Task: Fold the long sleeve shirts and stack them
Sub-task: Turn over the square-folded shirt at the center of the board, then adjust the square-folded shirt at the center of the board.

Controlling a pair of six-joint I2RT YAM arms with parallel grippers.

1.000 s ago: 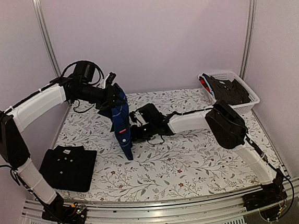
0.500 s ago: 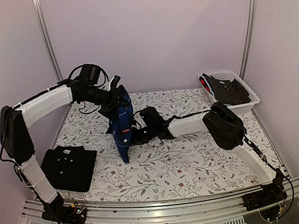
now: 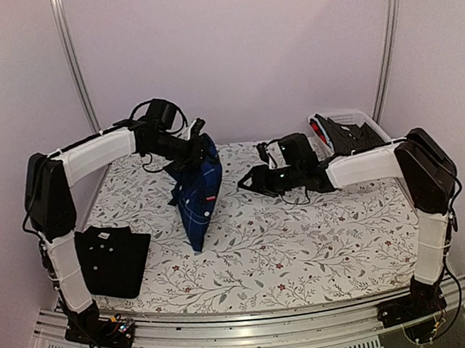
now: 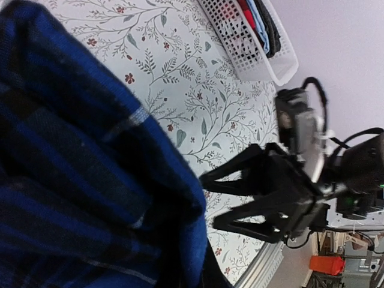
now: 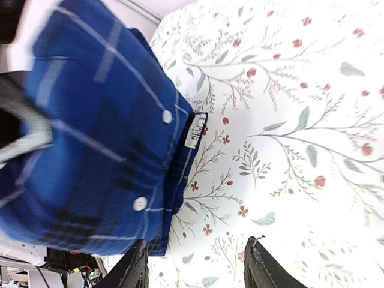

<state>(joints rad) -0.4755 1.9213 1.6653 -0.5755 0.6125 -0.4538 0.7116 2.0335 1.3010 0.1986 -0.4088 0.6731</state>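
R gripper released plaid shirt, pulled back right.
L gripper pinches it, dangling mid-desk; R jaws wide, empty. Black shirt folded, near-left corner; plaid fold pending.

So the table has a white top with a leafy floral print and little red flowers all over. A folded black shirt lies flat near the left front corner, white buttons facing up. A white lattice basket sits at the far right corner with dark clothes in it. The blue plaid shirt hangs mid-table, and only its bottom tip looks to touch the surface.
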